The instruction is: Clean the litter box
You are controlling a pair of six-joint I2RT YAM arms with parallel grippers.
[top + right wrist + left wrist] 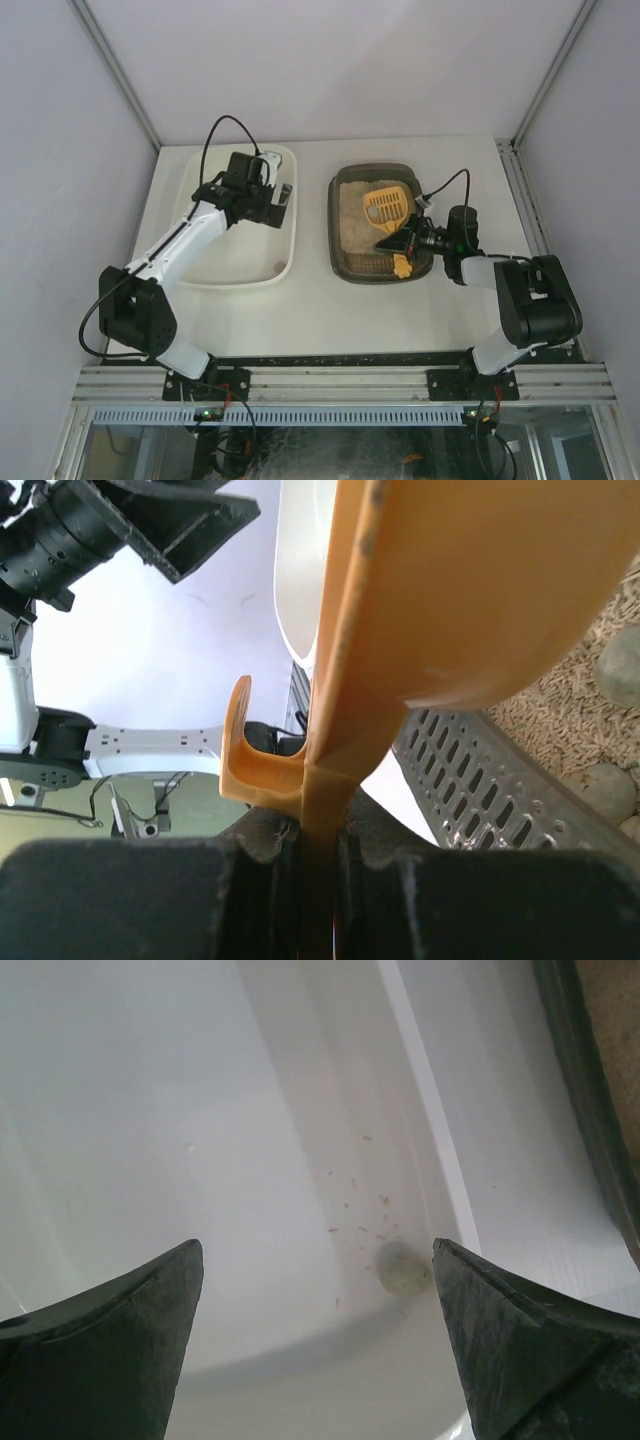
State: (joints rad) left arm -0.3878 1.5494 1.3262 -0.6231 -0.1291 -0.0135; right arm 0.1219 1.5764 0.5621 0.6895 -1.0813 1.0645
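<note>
The litter box (337,215), a dark brown-grey tray of beige litter, sits right of centre. A yellow slotted scoop (386,207) lies tilted over the litter, its handle toward the box's near right corner. My right gripper (407,243) is shut on that handle; the right wrist view shows the orange scoop (470,590) clamped at my right gripper (325,855), above the box's perforated wall (480,780) and some clumps (620,665) in the litter. My left gripper (282,200) hangs open over the white tub, nothing between its fingers (120,1340).
The white tub (290,250) stands left of the litter box. One grey-green clump (402,1267) and a few litter grains lie on its floor near the right wall. Grey walls enclose the table on three sides.
</note>
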